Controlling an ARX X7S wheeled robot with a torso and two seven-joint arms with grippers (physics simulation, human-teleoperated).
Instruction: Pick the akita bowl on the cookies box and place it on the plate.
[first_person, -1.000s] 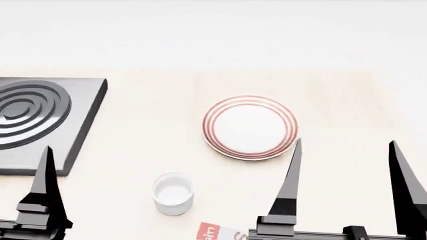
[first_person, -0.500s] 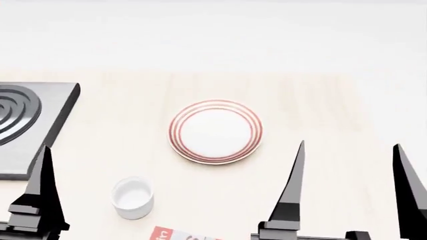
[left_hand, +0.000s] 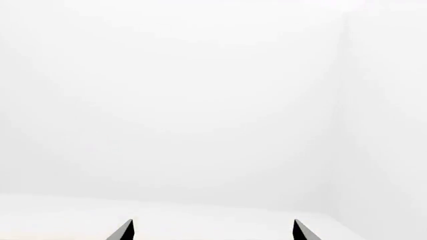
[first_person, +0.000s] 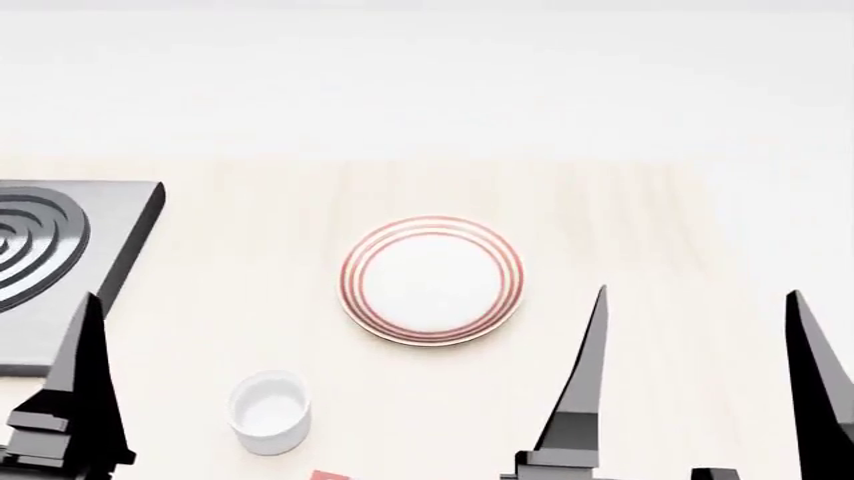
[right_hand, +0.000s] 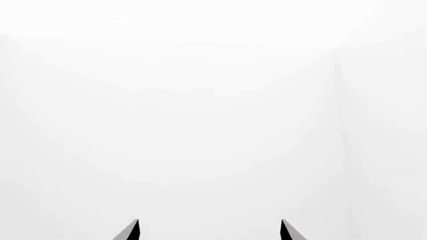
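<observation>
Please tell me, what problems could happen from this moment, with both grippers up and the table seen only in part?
1. The akita bowl is not in view, and only a red corner of the cookies box shows at the bottom edge; reaching now would be blind.
2. The white cup stands near that corner and might be knocked.
3. Both wrist views show only white, so they cannot guide.

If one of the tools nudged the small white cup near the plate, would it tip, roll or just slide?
The cup looks squat and stands upright on the flat wooden table, so it would probably slide rather than tip. Its smooth, glossy-looking wall suggests a slippery grip. It looks rigid, likely ceramic, so perhaps breakable.
</observation>
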